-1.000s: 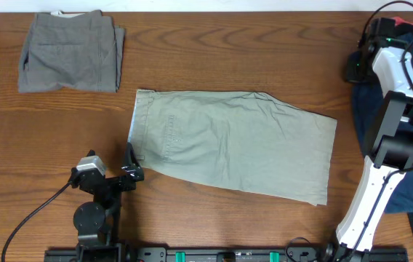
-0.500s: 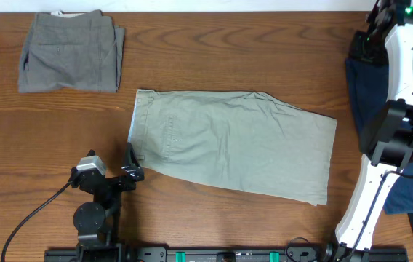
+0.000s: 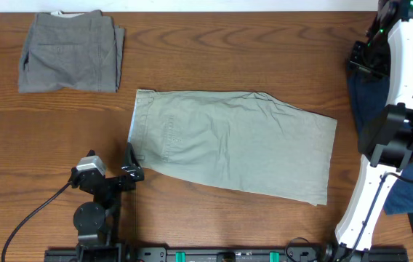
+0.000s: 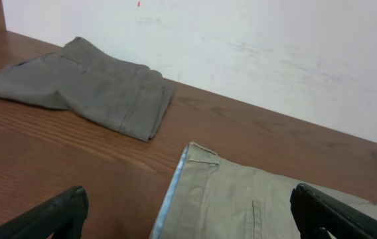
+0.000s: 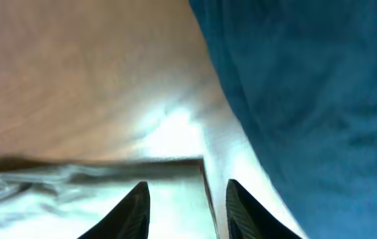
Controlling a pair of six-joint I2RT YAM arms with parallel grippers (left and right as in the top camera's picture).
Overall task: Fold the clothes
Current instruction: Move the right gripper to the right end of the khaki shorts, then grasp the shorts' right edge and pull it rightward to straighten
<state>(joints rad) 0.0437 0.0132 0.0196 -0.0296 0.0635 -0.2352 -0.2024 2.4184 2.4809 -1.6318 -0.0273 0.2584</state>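
The pale khaki shorts (image 3: 232, 142) lie flat mid-table, folded in half, waistband to the left. In the left wrist view (image 4: 261, 206) their light blue inner waistband edge (image 4: 174, 189) shows. My left gripper (image 3: 131, 166) is open and empty, raised by the front left corner of the shorts; its fingers (image 4: 188, 209) straddle the waistband corner from a distance. My right gripper (image 3: 361, 60) is raised at the far right over the navy cloth. It is open and empty in its wrist view (image 5: 187, 196).
Darker grey folded shorts (image 3: 70, 52) lie at the back left, also in the left wrist view (image 4: 89, 86). Navy blue shorts (image 3: 370, 109) lie at the right edge under my right arm, seen close in the right wrist view (image 5: 308, 86). A cable (image 3: 35, 215) trails front left.
My right arm has swung up and back toward the far right corner, away from the khaki shorts. The left arm and the clothes have not moved.
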